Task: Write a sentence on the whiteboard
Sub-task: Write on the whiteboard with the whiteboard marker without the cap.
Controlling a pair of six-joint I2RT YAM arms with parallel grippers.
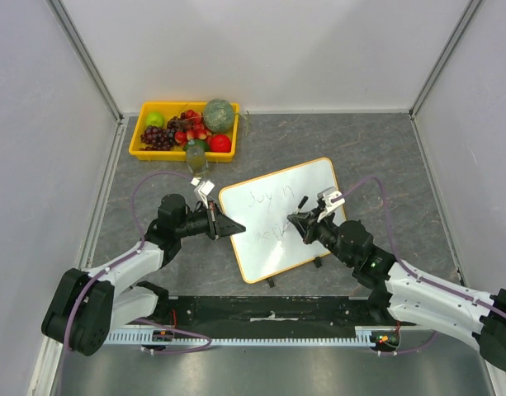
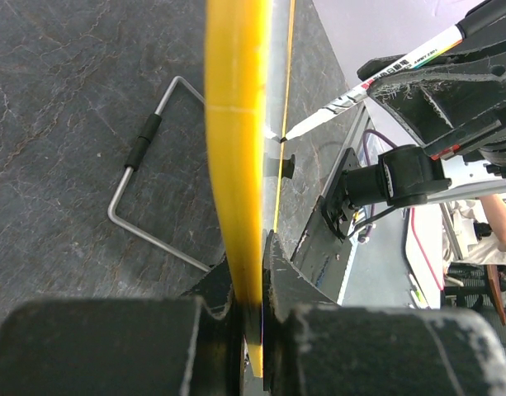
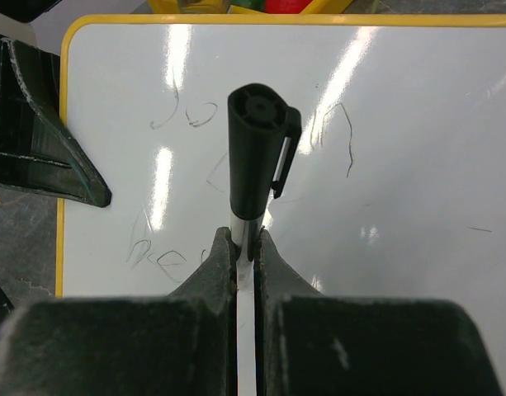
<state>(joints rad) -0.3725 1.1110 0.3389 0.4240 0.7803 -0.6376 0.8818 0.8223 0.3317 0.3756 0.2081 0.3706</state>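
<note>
The left gripper (image 1: 233,228) had its jaws nearly closed on the yellow frame at the left edge of the whiteboard (image 1: 306,186). In my judgement this was to hold the board steady against the push of writing. The right gripper (image 1: 296,221) had its jaws pressed tight on a marker (image 3: 255,148), with the black cap end toward the wrist camera and the tip pointing at the board. In the left wrist view the tip seemed to be at the white surface or just above it; I could not tell which. The sentence (image 1: 266,199) was on the board in thin dark strokes, in two lines. The lower line looked unfinished, so the writing was probably midway.

The board lay askew in the middle of the grey marbled worktop (image 1: 385,157). A bent wire bracket (image 2: 145,144) with a black sleeve showed just beside the board's edge. Well apart, at the far left, stood a yellow fruit tray (image 1: 137,136). White panels (image 1: 269,49) closed the space on three sides.
</note>
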